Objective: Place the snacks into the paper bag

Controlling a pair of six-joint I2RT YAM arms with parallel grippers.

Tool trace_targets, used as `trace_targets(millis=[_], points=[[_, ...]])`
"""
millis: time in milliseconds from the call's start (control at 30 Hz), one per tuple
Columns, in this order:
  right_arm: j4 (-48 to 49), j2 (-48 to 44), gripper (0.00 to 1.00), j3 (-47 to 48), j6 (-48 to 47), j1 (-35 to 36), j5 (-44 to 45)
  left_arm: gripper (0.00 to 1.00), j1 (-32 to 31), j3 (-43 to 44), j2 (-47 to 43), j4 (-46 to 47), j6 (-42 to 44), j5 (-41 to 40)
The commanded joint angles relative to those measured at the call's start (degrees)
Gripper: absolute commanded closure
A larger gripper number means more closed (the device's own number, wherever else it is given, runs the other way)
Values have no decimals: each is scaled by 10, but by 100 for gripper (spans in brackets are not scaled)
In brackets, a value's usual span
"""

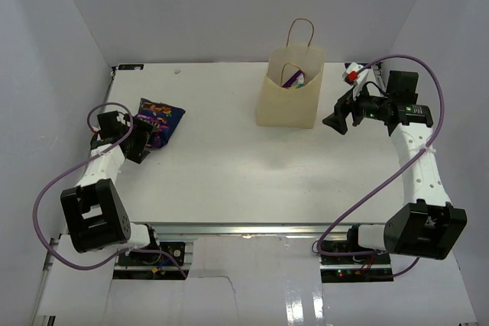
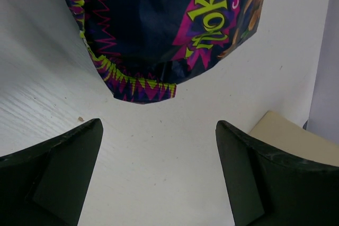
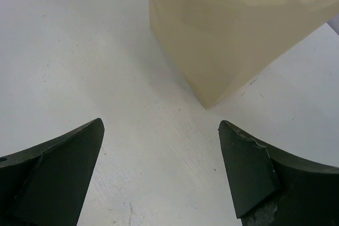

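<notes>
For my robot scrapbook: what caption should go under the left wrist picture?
Open left gripper hovers just short of a dark blue-purple snack bag lying on the white table.

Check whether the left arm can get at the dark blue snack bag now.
Probably yes: the left claw stands open just short of the dark blue snack bag, nothing between them.

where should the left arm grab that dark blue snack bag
By the crimped seam at the end of the snack bag facing the left gripper. The bag lies flat on the table with that thin end nearest the open jaws, so probably come in low from there.
</notes>
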Motion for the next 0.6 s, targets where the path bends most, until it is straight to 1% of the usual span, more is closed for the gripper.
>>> trace_targets(millis=[0, 100, 167, 233, 367, 400, 567], points=[[-2, -21, 5, -3, -11, -2, -19, 2, 17, 4, 16, 15, 36, -7], [-6, -21, 5, -1, -11, -2, -19, 2, 29, 12, 37, 28, 56, -1], [-9, -21, 5, 2, -12, -2, -18, 3, 33, 17, 60, 53, 78, 21], [-11, -21, 5, 1, -12, -1, -20, 6, 37, 25, 87, 62, 97, 40], [-14, -25, 5, 1, -12, -1, -19, 9, 38, 47, 124, 64, 120, 46], [-15, -25, 5, 1, -11, -2, -20, 11, 39, 50, 128, 78, 124, 50], [-25, -26, 5, 9, -7, -2, -33, 28, 43, 58, 161, 114, 148, 86]])
